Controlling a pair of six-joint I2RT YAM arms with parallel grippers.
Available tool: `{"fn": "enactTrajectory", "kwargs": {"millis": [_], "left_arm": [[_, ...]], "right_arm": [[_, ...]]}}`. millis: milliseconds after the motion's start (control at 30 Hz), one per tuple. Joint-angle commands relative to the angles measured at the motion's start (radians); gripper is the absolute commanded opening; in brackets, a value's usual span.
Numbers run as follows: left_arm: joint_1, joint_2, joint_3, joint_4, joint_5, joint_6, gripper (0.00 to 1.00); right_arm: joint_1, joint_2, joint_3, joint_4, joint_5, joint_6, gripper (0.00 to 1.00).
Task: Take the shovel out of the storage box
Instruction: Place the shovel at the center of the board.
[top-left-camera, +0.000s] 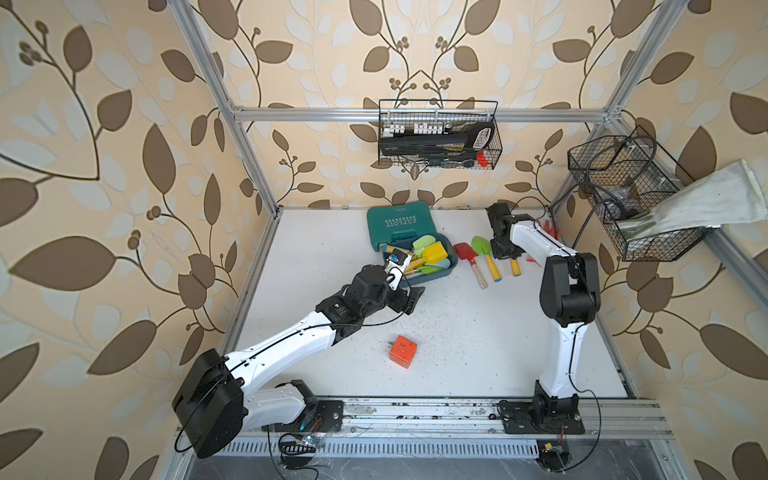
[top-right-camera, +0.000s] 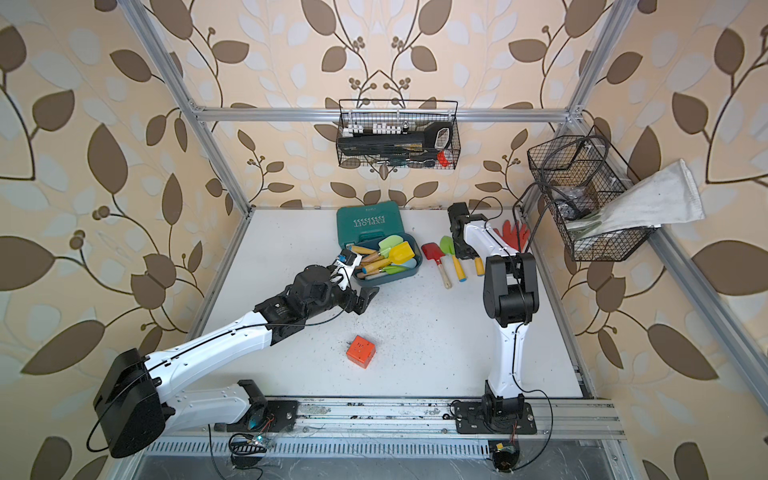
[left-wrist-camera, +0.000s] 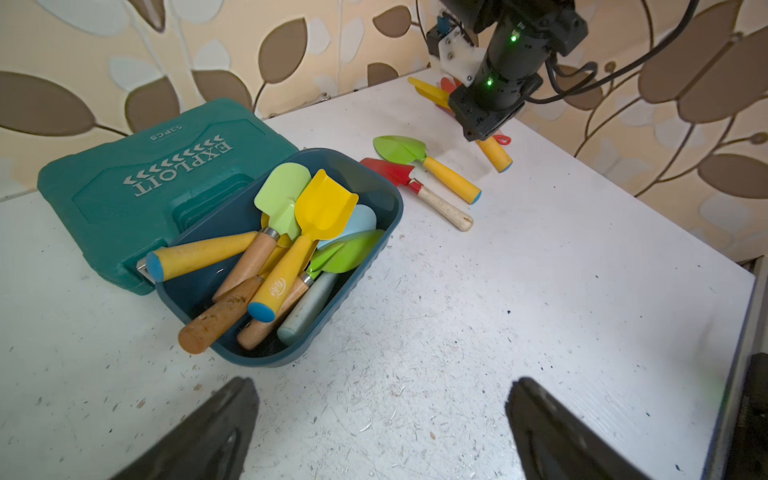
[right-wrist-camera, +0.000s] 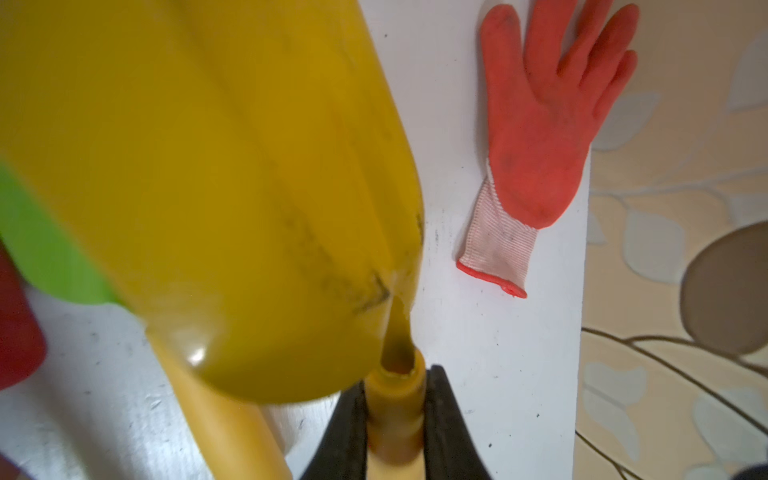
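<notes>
The right end effector (right-wrist-camera: 395, 401) is closed narrowly on the handle of a yellow shovel (right-wrist-camera: 208, 166). That shovel is outside the storage box (left-wrist-camera: 353, 299), beyond the green shovel (left-wrist-camera: 399, 147) and red shovel (left-wrist-camera: 388, 170) lying on the table (left-wrist-camera: 540, 291) beside the box. The left end effector (left-wrist-camera: 382, 399) is wide and empty near the box, on its side away from the green case (left-wrist-camera: 124, 187). A heap of shovels (left-wrist-camera: 324, 208) fills the box.

An orange glove (right-wrist-camera: 536, 124) lies flat on the white table (right-wrist-camera: 478, 353) just beyond the right fingers (right-wrist-camera: 444, 432). A green tool case (left-wrist-camera: 124, 183) sits ahead of the left fingers (left-wrist-camera: 216, 432); an orange cube (top-left-camera: 404, 351) rests behind them, well apart.
</notes>
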Motion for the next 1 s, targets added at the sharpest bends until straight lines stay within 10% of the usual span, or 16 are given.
{"fn": "enactTrajectory", "kwargs": {"millis": [0,967], "left_arm": [[-0.01,-0.036,0.002,0.033,0.019,0.002,0.99],[-0.01,-0.025,0.02,-0.004,-0.006,-0.005,0.99]], "right_arm": [[0.008,0.053,0.058,-0.033,-0.008,-0.054,0.04],[0.002,0.168,0.123,-0.085,-0.036,-0.062,0.31]]}}
